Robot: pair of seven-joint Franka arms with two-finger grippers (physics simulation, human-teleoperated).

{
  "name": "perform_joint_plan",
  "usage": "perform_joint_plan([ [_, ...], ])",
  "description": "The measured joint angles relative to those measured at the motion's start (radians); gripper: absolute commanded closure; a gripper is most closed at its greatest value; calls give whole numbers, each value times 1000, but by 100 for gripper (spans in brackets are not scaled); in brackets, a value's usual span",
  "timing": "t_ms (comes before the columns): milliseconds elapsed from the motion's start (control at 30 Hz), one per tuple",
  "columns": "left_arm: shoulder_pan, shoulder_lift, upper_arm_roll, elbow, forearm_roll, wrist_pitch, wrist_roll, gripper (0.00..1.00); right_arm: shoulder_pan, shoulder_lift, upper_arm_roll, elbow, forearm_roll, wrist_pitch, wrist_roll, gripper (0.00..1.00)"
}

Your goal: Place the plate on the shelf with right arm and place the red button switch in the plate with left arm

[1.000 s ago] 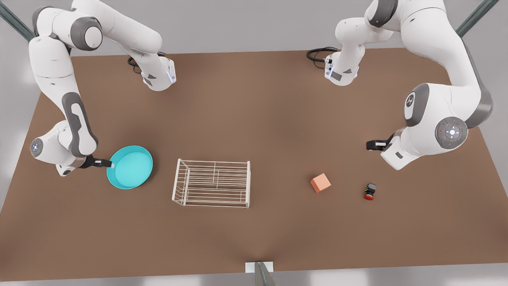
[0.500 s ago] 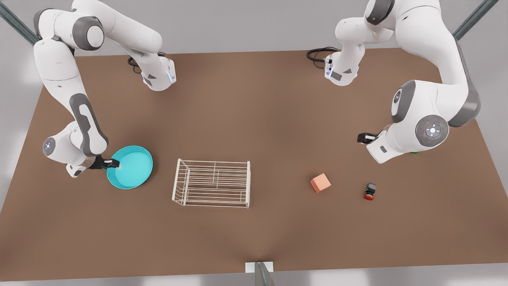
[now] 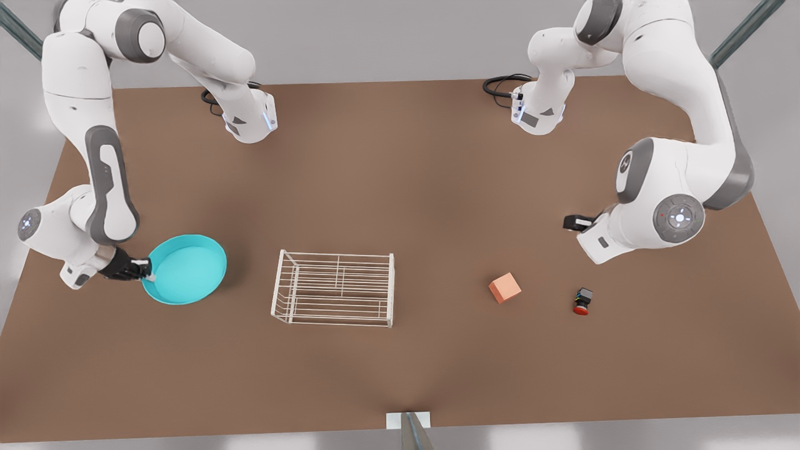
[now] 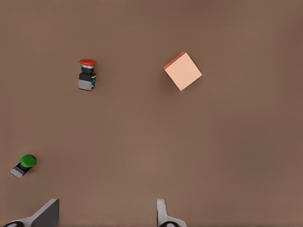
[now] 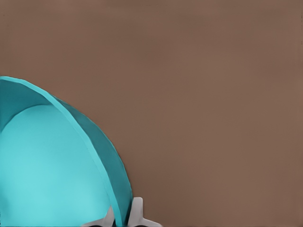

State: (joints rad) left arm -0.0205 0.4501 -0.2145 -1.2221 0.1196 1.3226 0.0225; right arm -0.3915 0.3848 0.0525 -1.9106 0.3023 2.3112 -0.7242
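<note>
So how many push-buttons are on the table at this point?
2. The red button switch lies at the front view's right, beyond the salmon cube; a green button lies near it, under the left arm.

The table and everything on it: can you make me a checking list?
Surface: brown table, flat.
Plate: turquoise, on the front view's left, off the shelf.
Shelf: white wire rack, mid-table, nothing in it.
Red button switch: on the table.
Clutter: orange cube; green button.
Right claw: shut on the plate's rim.
Left claw: open, above the table, holds nothing.
Cables: black loops at the arm bases.
Surroundings: grey wall.
</note>
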Motion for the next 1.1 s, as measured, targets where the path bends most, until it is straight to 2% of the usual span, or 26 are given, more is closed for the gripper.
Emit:
perform_joint_plan([
  [100,49,151,4,0,7,109,55,0,37,-3,26,150,-1,-130,-17,79],
  [233,101,291,6,-3,101,273,142,0,57,-1,117,318,-1,-311,-25,79],
  [467,193,369,6,-14,277,450,282,0,342,85,153,550,-1,-492,96,79],
  [567,168,335,27,-153,302,541,315,0,435,163,153,658,-2,-517,175,79],
  [767,151,325,62,-311,245,756,343,0,526,238,151,638,-38,-487,320,79],
  [1100,145,347,91,-355,217,927,369,0,549,333,151,661,-93,-400,467,79],
])
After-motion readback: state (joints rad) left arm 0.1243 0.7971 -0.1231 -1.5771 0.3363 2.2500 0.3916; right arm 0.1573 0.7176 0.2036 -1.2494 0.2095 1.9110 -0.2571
